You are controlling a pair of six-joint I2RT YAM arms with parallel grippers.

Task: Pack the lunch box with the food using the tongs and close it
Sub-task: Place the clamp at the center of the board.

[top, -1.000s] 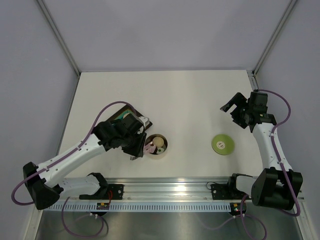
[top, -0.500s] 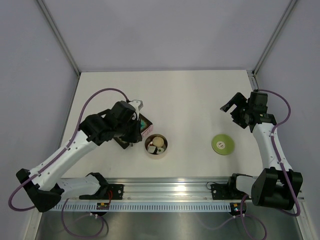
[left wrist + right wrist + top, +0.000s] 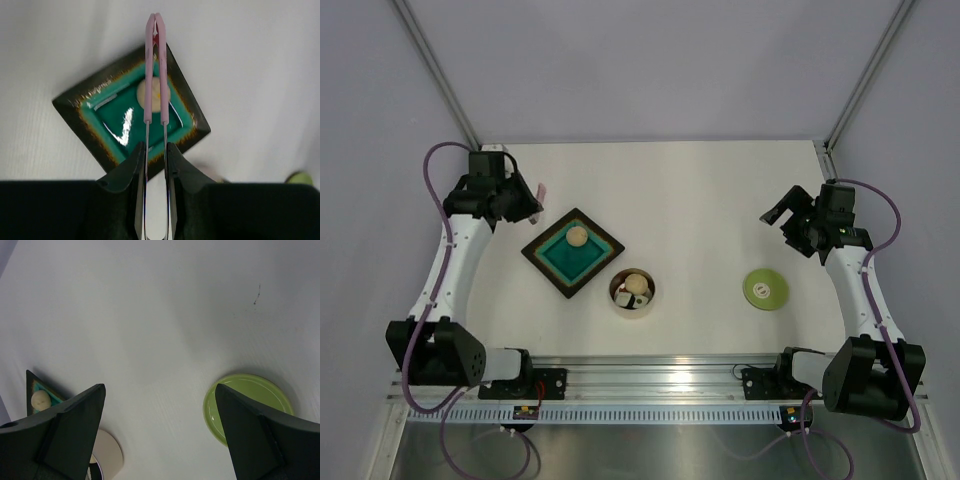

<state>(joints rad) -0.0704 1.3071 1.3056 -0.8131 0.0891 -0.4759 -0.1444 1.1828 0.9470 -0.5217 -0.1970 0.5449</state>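
1. Stage of task. Packing is well advanced but unfinished. The lunch box stands open near the middle of the worktop with food already inside.
2. Outstanding items. One beige ball lies on the tray, just left of the lunch box. The lid lies flat on the worktop, well apart to the right and not fitted.
3. Left gripper. The jaws are drawn narrow and clamp both arms of the tongs, pressing the tips together. The gripper is raised at the rear left, and in the wrist view the tongs cross above the ball.
4. Uncertain detail. A red fleck between the tong tips may be a small piece of food. The view is too coarse to confirm this.
5. Right gripper. The jaws are spread fully wide and hold nothing. The gripper hovers behind the lid, clear of it.
6. Work remaining, as judged. The last tray piece must go into the lunch box, and then the lid must be seated.
7. Counts. There is one lunch box, one lid, one pair of tongs and one tray. The tray carries one piece. The lunch box holds at least two, but the exact number is not resolvable.
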